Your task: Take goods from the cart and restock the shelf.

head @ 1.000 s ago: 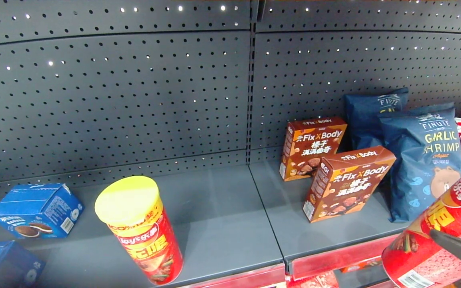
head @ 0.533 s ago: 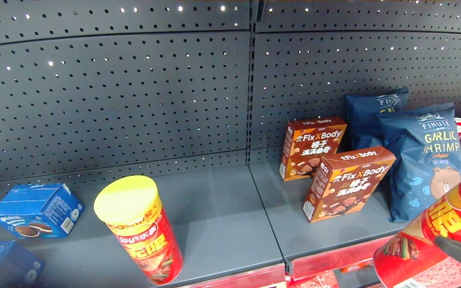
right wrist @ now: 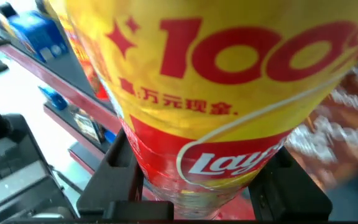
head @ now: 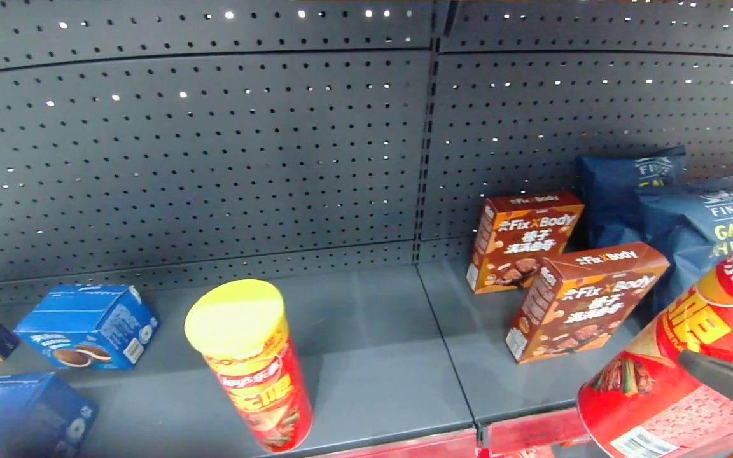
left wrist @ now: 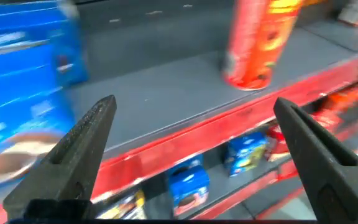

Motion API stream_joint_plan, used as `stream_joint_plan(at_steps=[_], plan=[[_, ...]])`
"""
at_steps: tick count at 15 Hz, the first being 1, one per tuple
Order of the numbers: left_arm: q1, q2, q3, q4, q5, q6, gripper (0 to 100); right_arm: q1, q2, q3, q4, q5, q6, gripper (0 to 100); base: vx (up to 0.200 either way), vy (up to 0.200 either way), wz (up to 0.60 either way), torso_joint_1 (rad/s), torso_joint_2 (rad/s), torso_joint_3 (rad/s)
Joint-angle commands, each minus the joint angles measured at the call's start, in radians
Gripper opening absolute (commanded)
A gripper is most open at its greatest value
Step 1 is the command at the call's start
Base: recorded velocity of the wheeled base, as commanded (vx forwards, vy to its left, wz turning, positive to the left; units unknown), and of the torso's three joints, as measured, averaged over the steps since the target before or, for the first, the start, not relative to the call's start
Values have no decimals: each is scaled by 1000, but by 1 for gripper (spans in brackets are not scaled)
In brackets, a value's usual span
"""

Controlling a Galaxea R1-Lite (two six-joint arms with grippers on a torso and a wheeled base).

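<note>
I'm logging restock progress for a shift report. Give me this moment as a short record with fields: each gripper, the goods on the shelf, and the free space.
left gripper: open, empty, before the front edge of the shelf
right gripper: shut on held chip can, tilted, at the shelf's right front, not set down
standing chip can: upright, near the front edge
brown boxes: two, right half
blue bags: right of the brown boxes
blue boxes: far left
free space: bare shelf between standing chip can and brown boxes
</note>
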Motion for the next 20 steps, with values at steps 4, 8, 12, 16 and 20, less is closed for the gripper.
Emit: stream_joint_plan(at_steps=[4,8,12,16,20], plan=[[1,0,0,0,0,0,100,0,45,-25,-8,4,5,0,0,0,0,0,0,0],[1,0,0,0,0,0,100,0,45,-22,-8,7,2,0,0,0,300,1,1,1],[1,0,0,0,6,-4,100,-1,45,-14,-8,10,3,0,0,0,150,-3,-2,1],[1,0,0,0,6,-4,100,-7,85,-23,-14,9,2,0,0,0,0,0,0,0],[1,0,0,0,6,-4,100,-7,194,-49,-42,-2,0,0,0,0,0,0,0,0]])
